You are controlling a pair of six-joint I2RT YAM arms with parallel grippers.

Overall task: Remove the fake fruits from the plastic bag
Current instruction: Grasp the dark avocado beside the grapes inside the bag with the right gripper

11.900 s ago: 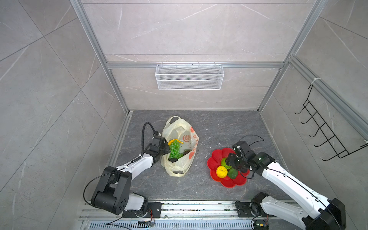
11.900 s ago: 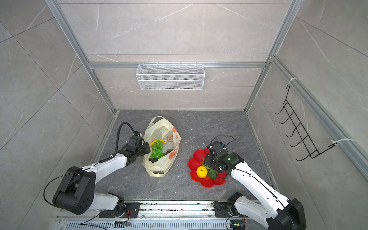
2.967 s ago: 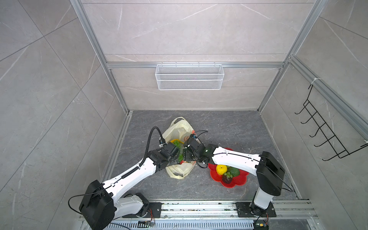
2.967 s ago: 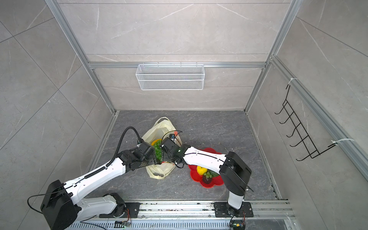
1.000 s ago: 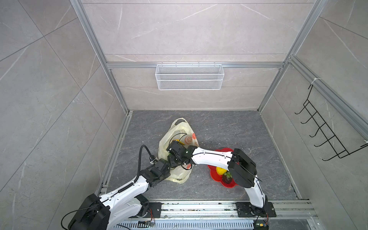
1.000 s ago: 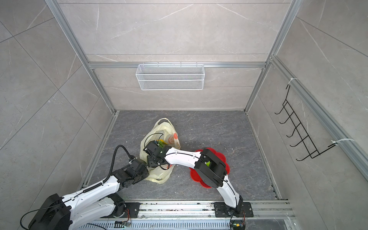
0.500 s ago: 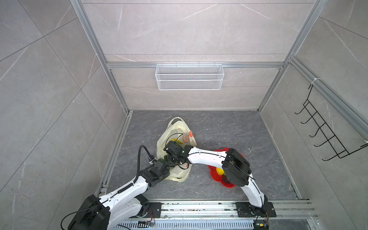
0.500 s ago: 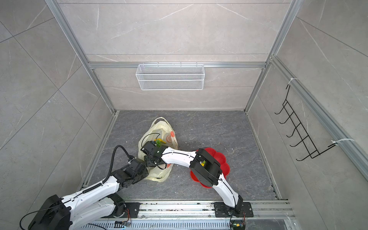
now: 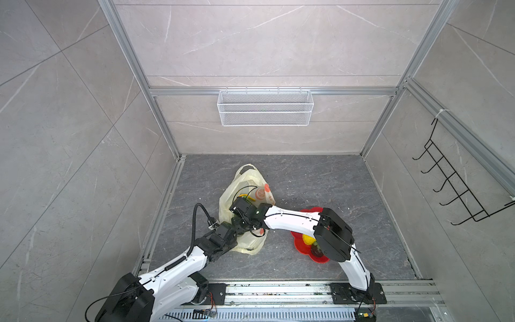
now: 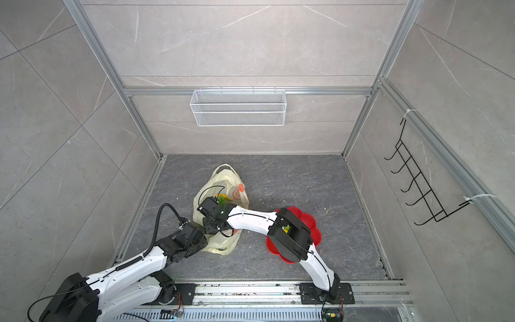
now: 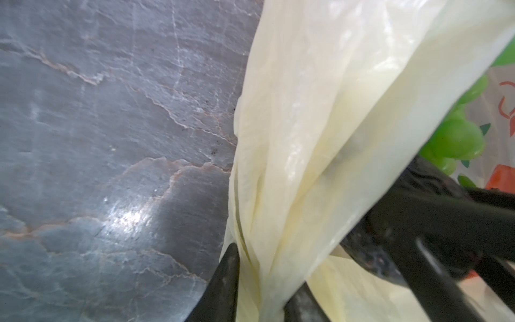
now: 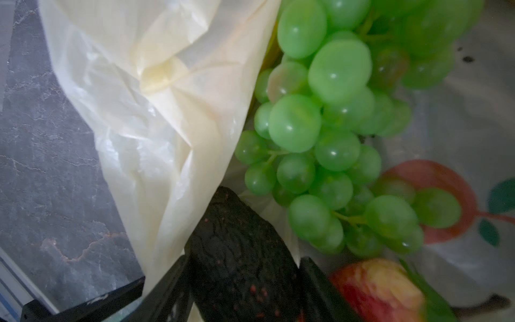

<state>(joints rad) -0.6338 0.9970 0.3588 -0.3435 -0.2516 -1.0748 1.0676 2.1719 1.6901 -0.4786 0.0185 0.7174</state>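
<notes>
Left arm (image 9: pixel 181 263) and right arm (image 9: pixel 292 221) are done in white with black joints; thick black cable (image 9: pixel 194 225) fitted; left gripper (image 11: pixel 264 284), right gripper (image 12: pixel 245 278) black.

Grapes (image 12: pixel 334 125) in bag (image 9: pixel 245 178), plate (image 9: pixel 299 246) right

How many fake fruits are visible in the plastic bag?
4: green grape bunch mid-bag, dark brown piece between the right fingers, red-yellow fruit beside it, yellow banana farther back. More may be hidden.

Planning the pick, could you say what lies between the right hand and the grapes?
A dark brown piece, inside the right hand, in the right wrist view.
</notes>
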